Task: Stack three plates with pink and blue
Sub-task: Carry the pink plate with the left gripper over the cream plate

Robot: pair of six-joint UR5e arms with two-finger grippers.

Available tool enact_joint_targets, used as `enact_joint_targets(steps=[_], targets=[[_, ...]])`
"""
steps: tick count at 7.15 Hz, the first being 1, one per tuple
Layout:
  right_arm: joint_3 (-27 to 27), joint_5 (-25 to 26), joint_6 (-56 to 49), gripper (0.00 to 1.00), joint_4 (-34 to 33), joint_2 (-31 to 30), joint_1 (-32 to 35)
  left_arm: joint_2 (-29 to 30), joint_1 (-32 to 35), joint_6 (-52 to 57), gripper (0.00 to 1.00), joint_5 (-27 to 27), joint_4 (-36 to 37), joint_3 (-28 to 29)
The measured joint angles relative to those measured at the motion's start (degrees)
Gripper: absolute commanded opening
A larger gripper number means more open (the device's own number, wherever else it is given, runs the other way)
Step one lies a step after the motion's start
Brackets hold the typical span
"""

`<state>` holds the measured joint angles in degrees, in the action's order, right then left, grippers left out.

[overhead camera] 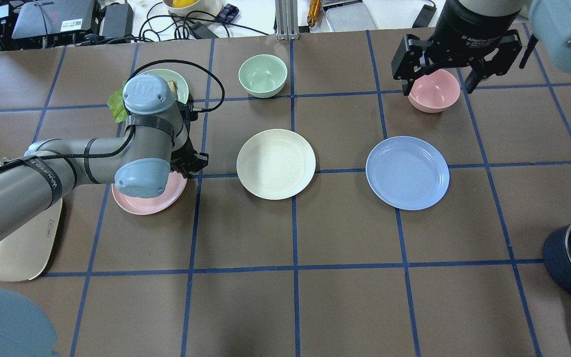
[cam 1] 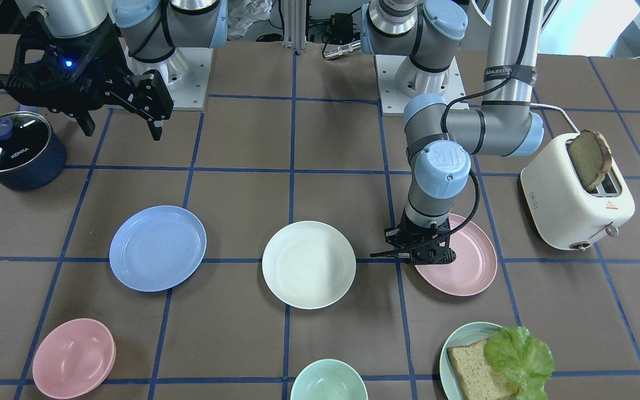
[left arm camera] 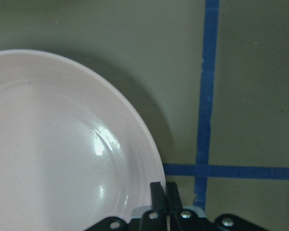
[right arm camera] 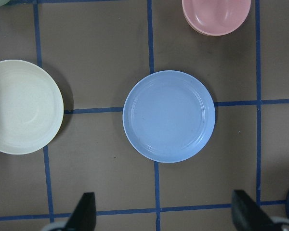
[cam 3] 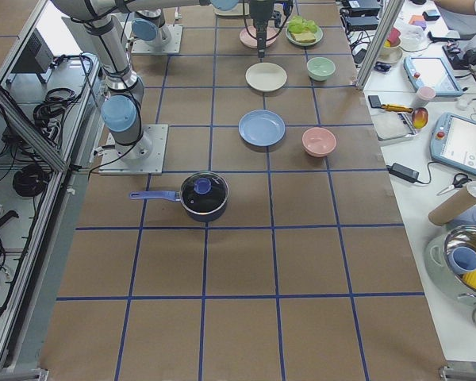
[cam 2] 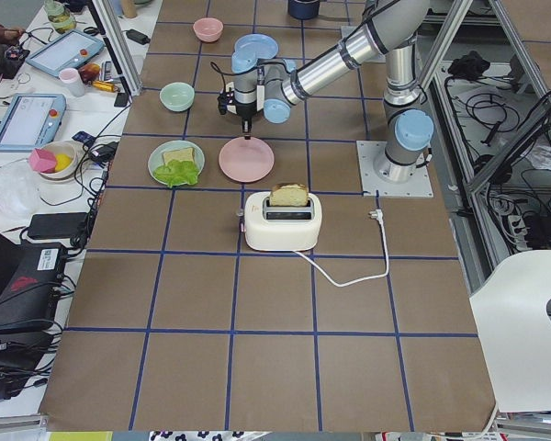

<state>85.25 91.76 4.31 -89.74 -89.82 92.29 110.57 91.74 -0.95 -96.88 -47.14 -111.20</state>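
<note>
Left gripper [left arm camera: 164, 190]: jaws drawn together, pinching the rim of the pink plate [left arm camera: 62, 144] beside a blue tape crossing [left arm camera: 204, 171]. The left wrist view shows this contact.
Overhead view: the left arm's wrist covers those jaws and part of the pink plate, so the grip cannot be read there.
Pink plate: lies flat on the bench [overhead camera: 345, 297] at the robot's left end of the row of three, near the toaster [cam 1: 575, 205].
Cream plate [overhead camera: 276, 164]: middle of the row, apart from both neighbours.
Blue plate [right arm camera: 169, 116]: robot's right end of the row, centred under the right wrist camera.
Right gripper [right arm camera: 164, 216]: jaws spread wide, raised well above the bench. The overhead view sets it over the pink bowl [overhead camera: 434, 91].
Front view: shows a bread slice [cam 1: 589, 158] standing in the toaster slot, which the overhead view does not show.
Teal plate [cam 1: 453, 344]: carries bread and lettuce, near the pink plate on the operators' side.
Pot [cam 1: 11, 150]: dark, glass-lidded, at the robot's right end of the bench.
</note>
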Motion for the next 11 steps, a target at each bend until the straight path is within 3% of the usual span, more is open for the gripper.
enact_joint_targets(steps=[2,5,11], targets=[[0.0,0.0,0.0,1.0,0.0,0.0,0.0,-1.1,2.5,0.0,0.0,-1.7,-1.6,2.2],[0.0,0.0,0.0,1.0,0.0,0.0,0.0,0.7,13.1,-2.7,0.0,-5.7,-8.9,12.7],[-0.1,0.0,0.0,1.0,0.0,0.0,0.0,10.7,28.1,-18.3,0.0,-3.2,-12.4,23.7]])
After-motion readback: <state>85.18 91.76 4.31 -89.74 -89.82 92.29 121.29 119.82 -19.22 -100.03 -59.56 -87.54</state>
